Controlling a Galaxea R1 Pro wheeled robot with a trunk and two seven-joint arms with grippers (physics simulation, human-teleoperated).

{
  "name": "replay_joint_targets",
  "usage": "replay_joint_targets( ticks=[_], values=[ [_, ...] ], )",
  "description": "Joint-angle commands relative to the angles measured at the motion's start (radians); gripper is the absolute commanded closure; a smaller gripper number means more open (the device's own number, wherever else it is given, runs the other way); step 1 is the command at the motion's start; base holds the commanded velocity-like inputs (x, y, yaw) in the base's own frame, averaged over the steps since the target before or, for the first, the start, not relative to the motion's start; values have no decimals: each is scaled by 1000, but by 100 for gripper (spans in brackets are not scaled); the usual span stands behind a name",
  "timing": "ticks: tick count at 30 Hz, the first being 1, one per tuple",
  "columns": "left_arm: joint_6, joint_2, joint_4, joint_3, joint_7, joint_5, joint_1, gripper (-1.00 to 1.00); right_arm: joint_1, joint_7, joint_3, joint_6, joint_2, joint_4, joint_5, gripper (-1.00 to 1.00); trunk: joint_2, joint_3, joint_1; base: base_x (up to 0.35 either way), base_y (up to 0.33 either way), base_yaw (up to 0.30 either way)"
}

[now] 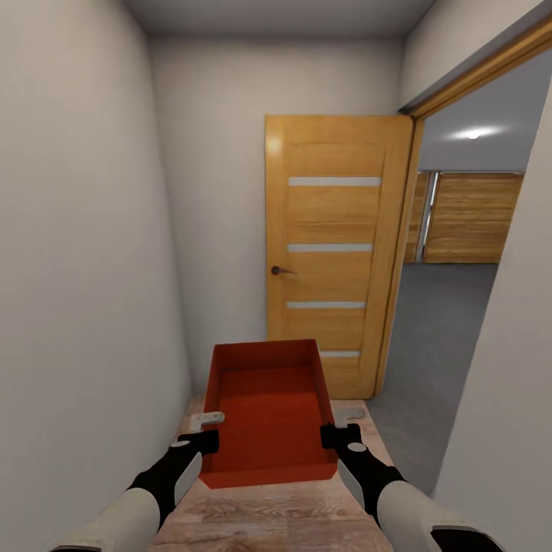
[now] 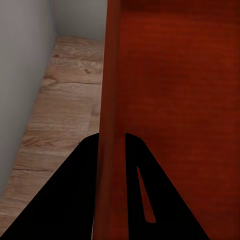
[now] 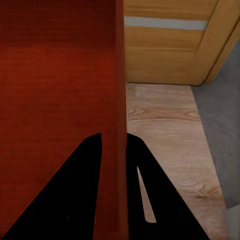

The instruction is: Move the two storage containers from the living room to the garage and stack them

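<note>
Carrying one box down the hallway, garage doorway just ahead.

I hold one orange-red box (image 1: 268, 414) between both arms in front of the wooden door (image 1: 333, 245): my left claw (image 1: 201, 438) pinches its left wall, my right claw (image 1: 337, 433) pinches its right wall, a finger on each side of the rim. The box is empty. Right of the door, an opening shows grey floor (image 1: 437, 345), which I judge to be the garage. Nothing is set down or stacked yet; the second box remains to fetch.
</note>
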Motion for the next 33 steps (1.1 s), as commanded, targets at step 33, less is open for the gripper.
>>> replay_joint_targets(
  ticks=[33],
  values=[
    [-5, -1, -23, 28, 28, -11, -1, 100, -1, 11, -1, 0, 0, 4, -1, 100, -1, -2, 1, 132, 14, -173]
  ],
)
